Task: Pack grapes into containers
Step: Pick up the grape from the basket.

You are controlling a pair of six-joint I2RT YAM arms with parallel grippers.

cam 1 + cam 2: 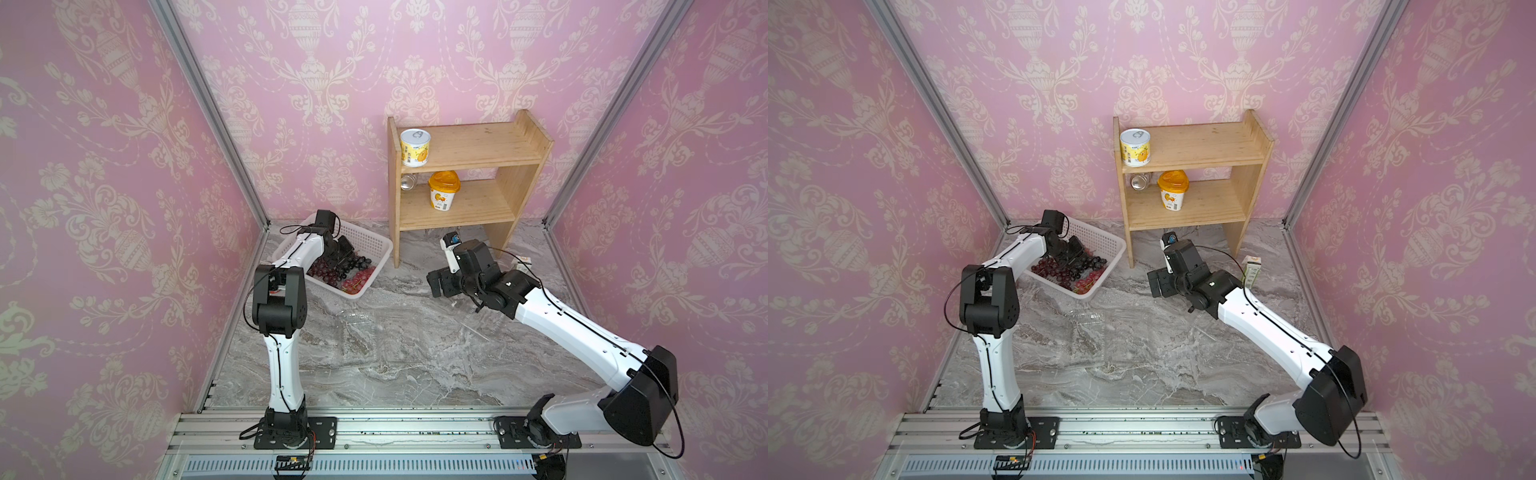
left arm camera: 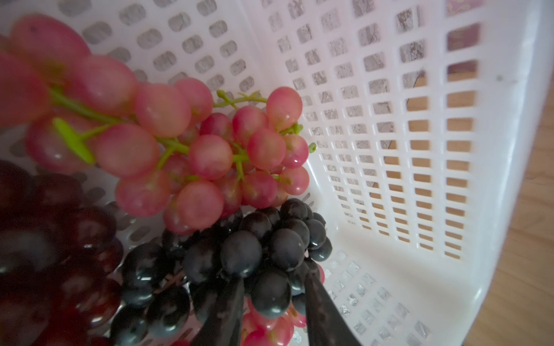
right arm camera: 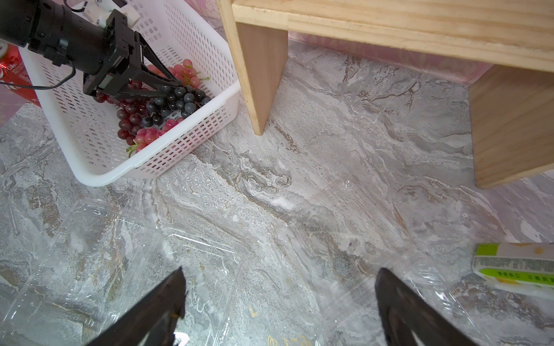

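Several bunches of grapes lie in the white perforated basket [image 1: 365, 241] at the back left: a pink bunch [image 2: 209, 155], a dark red bunch [image 2: 45, 239] and a near-black bunch [image 2: 254, 248]. My left gripper [image 2: 274, 271] reaches down into the basket, closing on the near-black bunch [image 3: 183, 99]. Two empty clear containers lie open on the marble table [image 3: 344, 143], one [image 3: 99, 239] in front of the basket and one [image 3: 362, 296] to its right. My right gripper [image 3: 280, 271] hovers open above them, holding nothing.
A wooden shelf [image 1: 469, 183] stands at the back, right of the basket, holding two yellow-labelled tubs [image 1: 415, 147] [image 1: 444, 189]. A green-and-white carton [image 3: 515, 266] lies near the right wall. A red can [image 3: 12, 66] stands at the front left of the basket. Pink walls close in three sides.
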